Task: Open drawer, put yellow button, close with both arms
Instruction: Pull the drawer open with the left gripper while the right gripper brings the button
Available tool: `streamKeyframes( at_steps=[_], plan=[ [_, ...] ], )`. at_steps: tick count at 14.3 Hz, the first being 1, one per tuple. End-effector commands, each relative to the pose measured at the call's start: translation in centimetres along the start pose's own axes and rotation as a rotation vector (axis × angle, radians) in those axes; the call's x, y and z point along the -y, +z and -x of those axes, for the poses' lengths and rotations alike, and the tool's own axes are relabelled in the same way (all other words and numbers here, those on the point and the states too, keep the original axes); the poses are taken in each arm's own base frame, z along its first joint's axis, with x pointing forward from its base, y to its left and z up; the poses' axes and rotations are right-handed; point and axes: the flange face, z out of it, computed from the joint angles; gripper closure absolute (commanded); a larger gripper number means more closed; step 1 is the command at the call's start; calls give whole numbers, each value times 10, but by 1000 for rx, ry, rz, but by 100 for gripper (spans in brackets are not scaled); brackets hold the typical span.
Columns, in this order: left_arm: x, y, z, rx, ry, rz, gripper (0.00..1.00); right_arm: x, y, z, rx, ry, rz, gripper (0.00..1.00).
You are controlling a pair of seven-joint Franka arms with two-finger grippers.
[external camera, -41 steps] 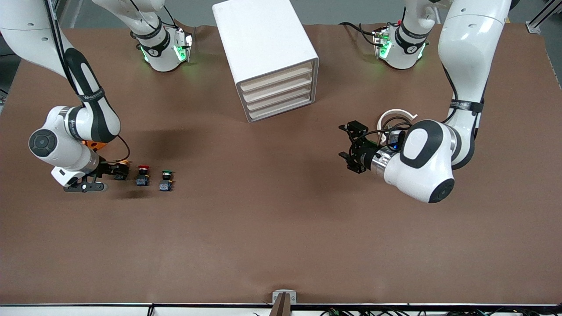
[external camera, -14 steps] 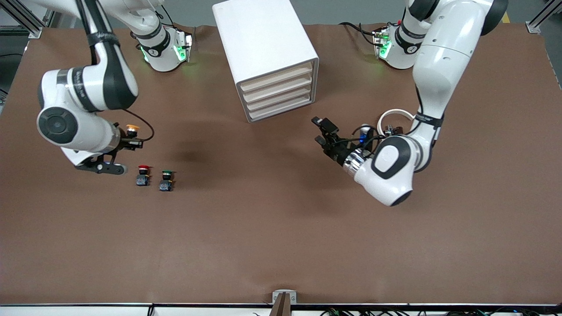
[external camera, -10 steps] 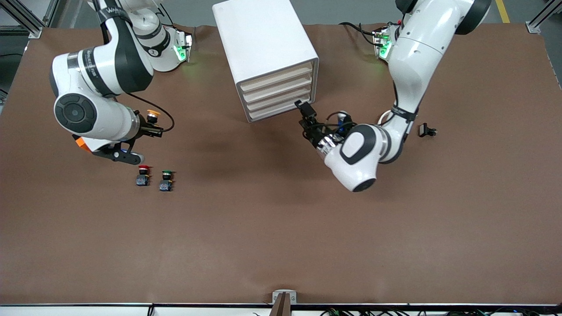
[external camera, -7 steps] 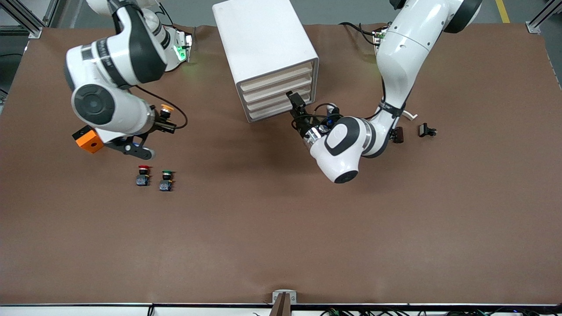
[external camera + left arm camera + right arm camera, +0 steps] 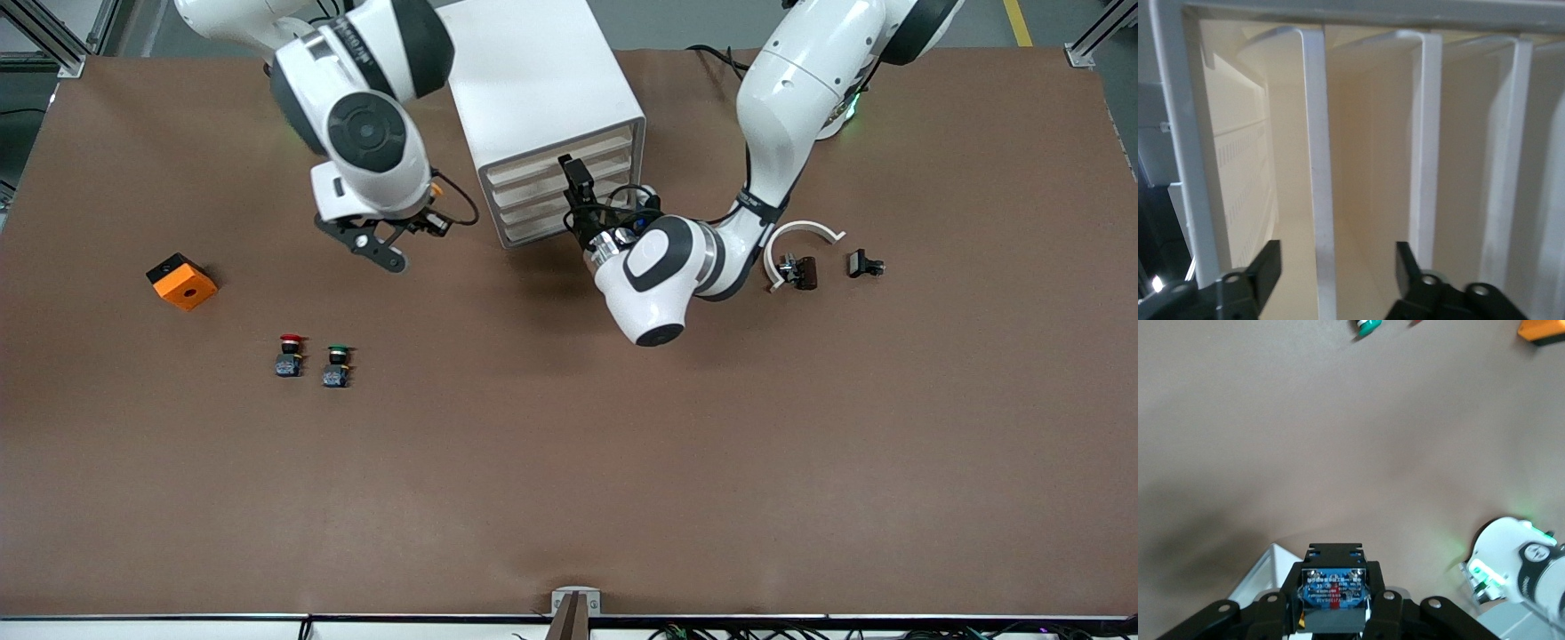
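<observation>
Change: both arms have swung in to the cabinet [image 5: 533,80].
Left gripper [image 5: 1338,267]: parted astride the drawer [image 5: 1318,167] lip, to pull.
Right gripper [image 5: 1335,603]: clamped on yellow button [image 5: 1333,595], waiting beside.

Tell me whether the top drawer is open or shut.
Shut. The top drawer sits flush with the three below it in the cabinet; the left gripper is at the drawer fronts, fingers straddling a lip.

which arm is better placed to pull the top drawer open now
Left. The left gripper is already at the cabinet's drawer fronts, jaws straddling a drawer lip. The right gripper is shut on the yellow button beside the cabinet.
</observation>
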Motion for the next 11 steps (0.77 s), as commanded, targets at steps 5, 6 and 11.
streamKeyframes(
  at_steps=[5,6,11],
  plan=[
    [5,25,5,-25,21,-24,72,36,-28,46,88,188,-168,83],
    [3,19,3,-16,18,-25,79,43,-27,55,81,210,-181,83],
    [0,-3,-4,17,50,-18,100,77,-19,97,60,365,-257,83]
  ],
)
